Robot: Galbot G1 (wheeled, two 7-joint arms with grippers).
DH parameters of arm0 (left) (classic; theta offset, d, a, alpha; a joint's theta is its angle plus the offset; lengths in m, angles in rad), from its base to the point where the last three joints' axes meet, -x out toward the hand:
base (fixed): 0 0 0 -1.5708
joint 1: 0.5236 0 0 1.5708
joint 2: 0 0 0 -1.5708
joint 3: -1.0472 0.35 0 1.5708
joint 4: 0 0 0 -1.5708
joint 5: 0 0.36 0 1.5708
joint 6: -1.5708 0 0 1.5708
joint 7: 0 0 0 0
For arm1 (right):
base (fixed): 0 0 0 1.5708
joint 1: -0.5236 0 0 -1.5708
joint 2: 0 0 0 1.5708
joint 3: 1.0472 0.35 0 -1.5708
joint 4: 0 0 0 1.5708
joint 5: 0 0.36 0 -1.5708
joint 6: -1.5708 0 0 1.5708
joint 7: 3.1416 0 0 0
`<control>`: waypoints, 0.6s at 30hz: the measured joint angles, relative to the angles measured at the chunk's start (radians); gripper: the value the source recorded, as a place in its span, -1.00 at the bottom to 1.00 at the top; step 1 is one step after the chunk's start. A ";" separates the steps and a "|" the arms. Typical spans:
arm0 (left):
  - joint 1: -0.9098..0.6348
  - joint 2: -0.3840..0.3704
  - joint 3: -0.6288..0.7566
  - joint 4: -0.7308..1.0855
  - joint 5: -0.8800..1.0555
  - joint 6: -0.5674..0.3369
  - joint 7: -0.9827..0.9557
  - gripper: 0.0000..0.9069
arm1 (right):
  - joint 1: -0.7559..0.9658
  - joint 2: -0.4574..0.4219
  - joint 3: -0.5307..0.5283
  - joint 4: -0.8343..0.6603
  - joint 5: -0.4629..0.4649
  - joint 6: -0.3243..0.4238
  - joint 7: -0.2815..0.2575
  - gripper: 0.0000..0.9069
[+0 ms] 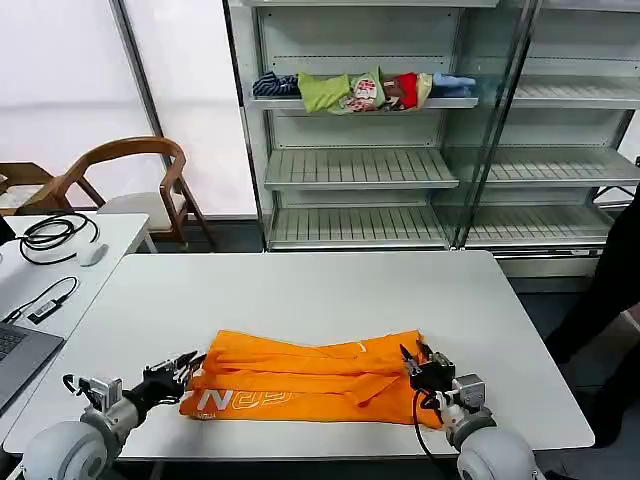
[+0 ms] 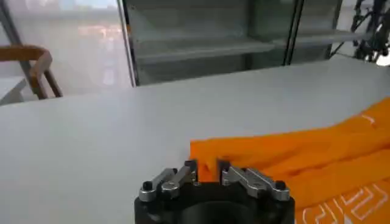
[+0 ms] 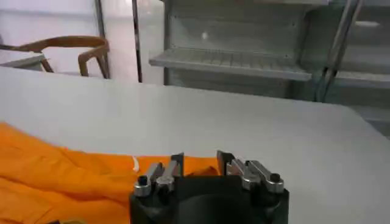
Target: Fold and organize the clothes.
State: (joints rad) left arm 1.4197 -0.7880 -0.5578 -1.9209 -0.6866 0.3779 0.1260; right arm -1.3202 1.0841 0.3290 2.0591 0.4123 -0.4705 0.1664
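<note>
soft matt cloth, bright orange, in the t-shirt, rumpled into ridges, with flat white printed lettering on the near edge. smooth matt white top on the table, faintly sheened in the left wrist view. bare brushed metal for the fingers of the left gripper, bolted with dark screws onto a black matt plastic body; same metal fingers and black housing on the right gripper. pale painted metal, slatted, on the shelving. glossy curved brown wood on the chair. mixed soft cloth in the heap on the shelf.
</note>
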 measured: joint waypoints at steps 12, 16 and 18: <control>-0.001 -0.038 0.094 -0.052 -0.014 -0.054 -0.202 1.00 | -0.101 0.014 0.105 0.106 -0.033 0.020 -0.021 1.00; -0.011 -0.051 0.145 -0.069 -0.025 -0.045 -0.300 1.00 | -0.136 0.013 0.152 0.147 -0.036 0.024 -0.026 1.00; -0.017 -0.055 0.168 -0.071 -0.030 -0.037 -0.348 1.00 | -0.152 0.015 0.173 0.165 -0.037 0.025 -0.028 1.00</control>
State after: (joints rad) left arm 1.4026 -0.8432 -0.3900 -1.9920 -0.7169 0.3412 -0.2225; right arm -1.4720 1.0987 0.5024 2.2243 0.3755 -0.4451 0.1388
